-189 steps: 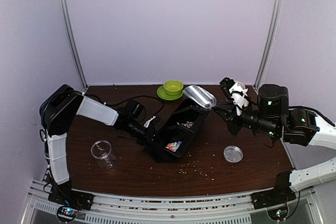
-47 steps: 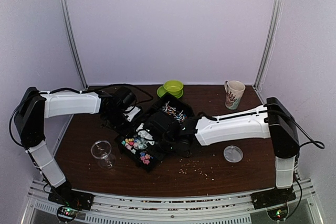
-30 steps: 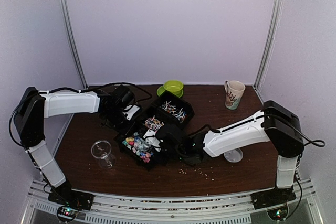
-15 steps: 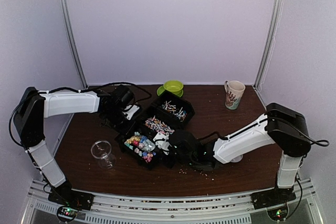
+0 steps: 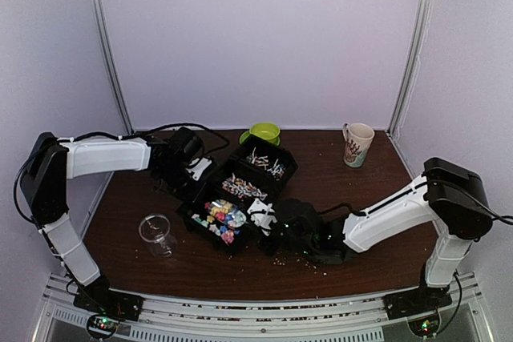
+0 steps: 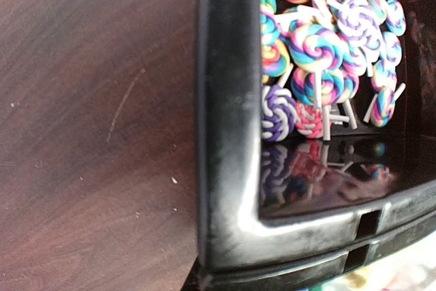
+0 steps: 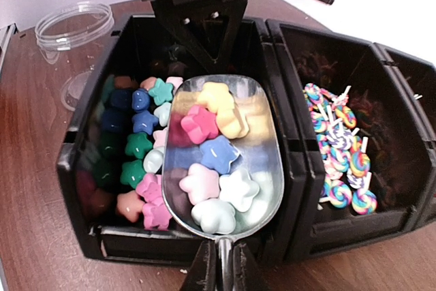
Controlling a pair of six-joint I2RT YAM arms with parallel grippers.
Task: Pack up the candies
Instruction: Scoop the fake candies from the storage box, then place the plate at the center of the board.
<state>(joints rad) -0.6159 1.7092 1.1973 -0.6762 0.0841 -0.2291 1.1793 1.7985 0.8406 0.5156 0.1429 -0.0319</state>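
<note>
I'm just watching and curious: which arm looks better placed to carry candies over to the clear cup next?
Right. Its gripper is shut on the handle of the scoop, which is already loaded with candies above the black tray. The left gripper sits at the tray's edge with no scoop.

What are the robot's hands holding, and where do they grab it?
The right gripper pinches the metal scoop, full of candies, by its handle. The left gripper seems to clamp the black tray by its rim.
</note>
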